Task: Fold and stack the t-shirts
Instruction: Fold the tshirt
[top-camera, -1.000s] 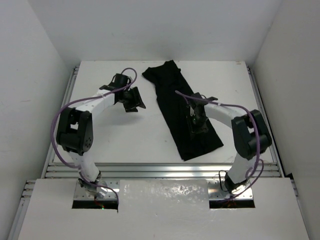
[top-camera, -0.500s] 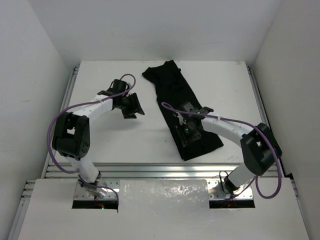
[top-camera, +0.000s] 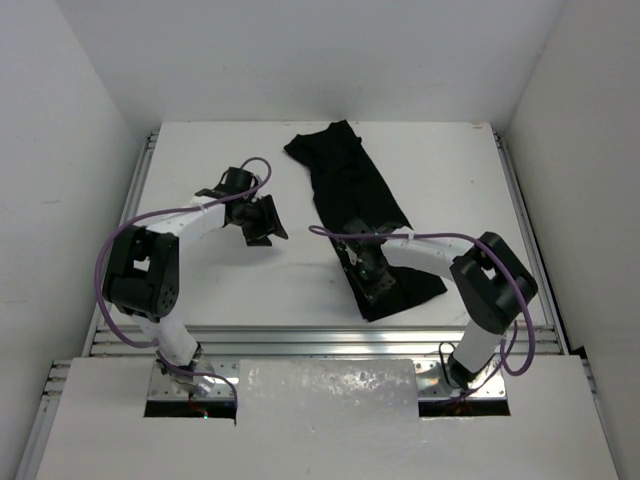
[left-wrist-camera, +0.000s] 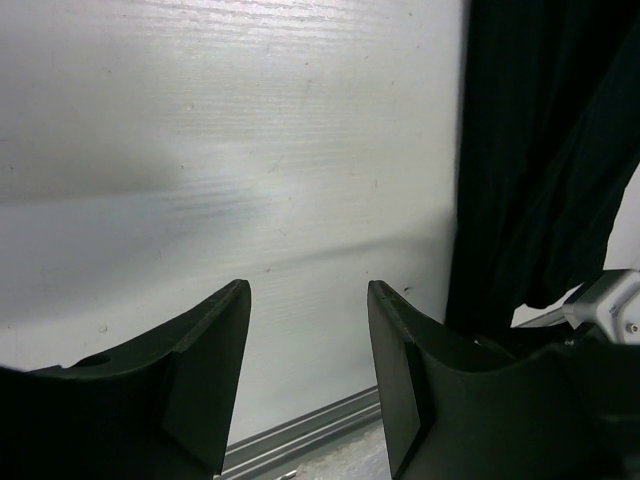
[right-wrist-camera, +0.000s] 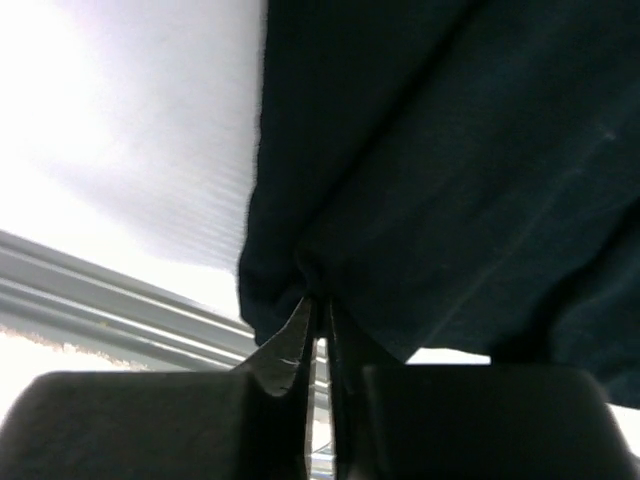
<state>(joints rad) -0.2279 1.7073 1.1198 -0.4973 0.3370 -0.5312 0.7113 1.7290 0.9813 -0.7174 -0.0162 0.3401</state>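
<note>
Right gripper (right-wrist-camera: 318, 303) is clenched on the near hem of the t-shirt (top-camera: 350, 190), at its 7 o'clock corner. Left gripper (left-wrist-camera: 308, 300) hangs released over the table (top-camera: 230, 290), with the t-shirt at its 3 o'clock.

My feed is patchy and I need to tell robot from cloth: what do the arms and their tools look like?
The left arm and right arm have white links and bulky black joints, each trailed by a looping purple cable. The left tool and right tool are matte black with two flat, wedge-shaped fingers. No markings are visible.
</note>
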